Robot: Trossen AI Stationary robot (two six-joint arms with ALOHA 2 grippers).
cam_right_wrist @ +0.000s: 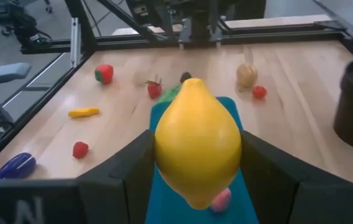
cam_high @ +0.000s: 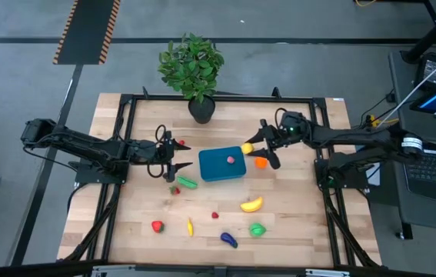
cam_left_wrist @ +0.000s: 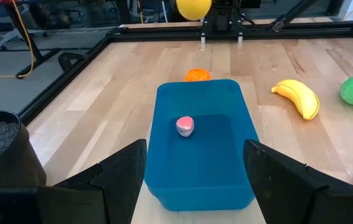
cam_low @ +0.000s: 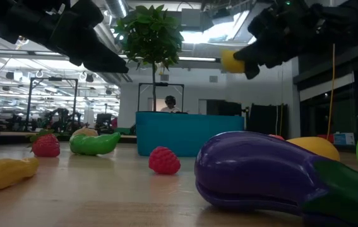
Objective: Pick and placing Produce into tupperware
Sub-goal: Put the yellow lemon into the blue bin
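The wooden table [cam_high: 294, 223] carries the potted plant [cam_high: 193, 69] at its far edge and the teal tupperware [cam_high: 221, 165] near its middle. The left gripper [cam_high: 173, 156] hangs just off the container's left end with its jaws spread wide and nothing between them. The right gripper [cam_high: 262, 148] is raised over the container's right end, its jaws clamped on a yellow lemon [cam_right_wrist: 197, 148] held off the table. Inside the tupperware lies one small pink piece [cam_left_wrist: 185, 126]. An orange fruit [cam_high: 261, 162] sits just beside the container's right end, and a green pepper [cam_high: 186, 182] lies near its left front corner. Toward the front of the table lie a banana [cam_high: 251, 205], a green round fruit [cam_high: 257, 229], a purple eggplant [cam_high: 228, 240], a small yellow piece [cam_high: 190, 227], a strawberry [cam_high: 157, 226] and a raspberry [cam_high: 215, 215], all apart from one another
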